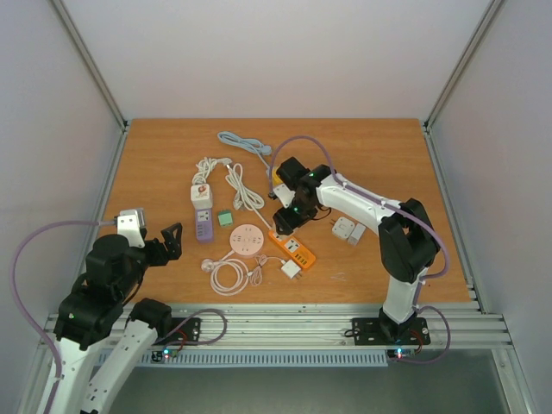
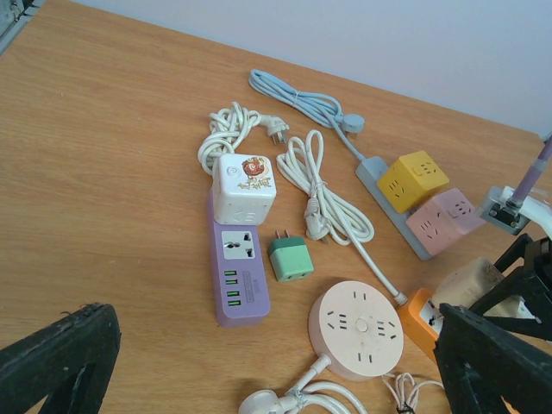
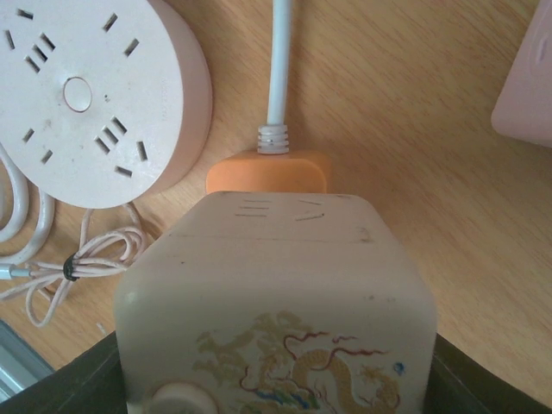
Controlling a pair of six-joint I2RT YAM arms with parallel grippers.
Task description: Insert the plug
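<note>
Right gripper [image 1: 289,216] pinching the cream cube plug [image 3: 276,293], its dragon-printed face toward the wrist camera and the dark fingers [image 3: 470,379] pressed against its two flanks. The plug sits directly over the orange power strip [image 3: 267,172] and hides all but the strip's cable end, where the white cord [image 3: 278,69] enters. I cannot tell whether the pins meet a socket. From above, the strip's long axis runs from upper left, under the gripper, to lower right toward the near edge. I therefore judge the coming move to be a short push straight along the gripper's approach, with no sideways travel. Room is tight: the round pink socket [image 3: 86,95] lies just beside the strip's cable end, and a pink block [image 3: 530,86] is near on the other side. Two white adapters [image 1: 348,230] lie on the near side of the forearm, apart from the strip. Left gripper [image 1: 172,240] spread wide, holding nothing, well apart at the table's left. The right arm is plainly the nearer, so I would leave the left parked.
</note>
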